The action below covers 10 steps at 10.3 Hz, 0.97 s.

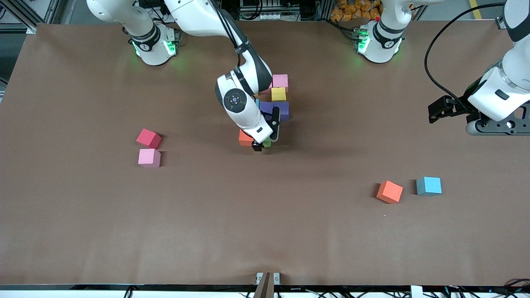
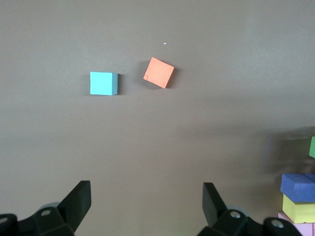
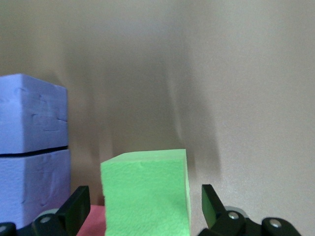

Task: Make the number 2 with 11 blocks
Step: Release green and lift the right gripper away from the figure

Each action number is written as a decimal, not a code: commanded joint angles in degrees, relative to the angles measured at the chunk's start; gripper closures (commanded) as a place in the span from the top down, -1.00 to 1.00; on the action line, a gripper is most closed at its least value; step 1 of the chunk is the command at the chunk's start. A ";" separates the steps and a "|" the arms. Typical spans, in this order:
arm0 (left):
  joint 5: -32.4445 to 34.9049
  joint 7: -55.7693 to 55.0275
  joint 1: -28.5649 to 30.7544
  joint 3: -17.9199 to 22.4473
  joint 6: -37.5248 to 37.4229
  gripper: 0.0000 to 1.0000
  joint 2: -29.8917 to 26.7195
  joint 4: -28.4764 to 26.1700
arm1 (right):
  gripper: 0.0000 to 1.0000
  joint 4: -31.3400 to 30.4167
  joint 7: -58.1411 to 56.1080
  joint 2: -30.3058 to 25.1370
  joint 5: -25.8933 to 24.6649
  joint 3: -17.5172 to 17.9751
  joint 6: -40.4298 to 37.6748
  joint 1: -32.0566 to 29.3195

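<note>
At mid-worktop, my right gripper (image 1: 265, 142) stood with jaws spread either side of the green block (image 3: 146, 192), set at the near end of the part-built number 2 (image 1: 278, 101). My left gripper (image 2: 145, 204) waited, jaws spread. Light, soft foam, I judged; grip opposite flat faces.

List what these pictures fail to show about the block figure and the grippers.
- Block figure, front view: the right arm covers much of it, so its block count and shape cannot be told.
- Green block, right wrist view: its lower part is cut off by the picture edge; the open right gripper flanks it, contact unclear.
- Left gripper, left wrist view: open, only fingertips show.
</note>
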 commanded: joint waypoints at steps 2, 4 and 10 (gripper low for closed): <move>1.42 1.14 0.21 -0.44 -1.47 1.00 0.09 0.52 | 1.00 -0.85 0.28 -4.40 0.72 -0.88 -5.85 -0.56; 1.42 4.37 0.21 -0.44 -1.47 1.00 1.22 0.43 | 1.00 -0.16 -0.25 -5.46 0.72 -4.46 -8.49 -0.83; 1.42 6.85 -2.43 -0.71 3.96 1.00 9.38 0.34 | 1.00 -0.23 8.36 -13.70 -1.11 -22.66 -21.16 -3.00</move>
